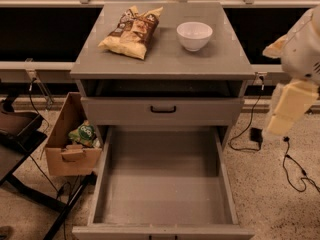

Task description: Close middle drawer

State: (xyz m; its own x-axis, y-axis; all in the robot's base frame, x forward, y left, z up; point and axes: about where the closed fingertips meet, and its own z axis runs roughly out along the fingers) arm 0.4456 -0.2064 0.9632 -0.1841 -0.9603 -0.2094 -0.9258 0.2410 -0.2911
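The middle drawer is pulled far out of the grey cabinet toward the camera. Its plain grey inside is empty and its low front panel sits at the bottom edge of the view. Above it, the drawer with the taller front and black bar handle stands slightly out. My gripper hangs at the right, on the white arm. It is beside the cabinet, above the floor, and apart from the open drawer.
A chip bag and a white bowl rest on the cabinet top. A cardboard box with a green packet stands left of the drawer. Black stand legs lie at left, and cables at right.
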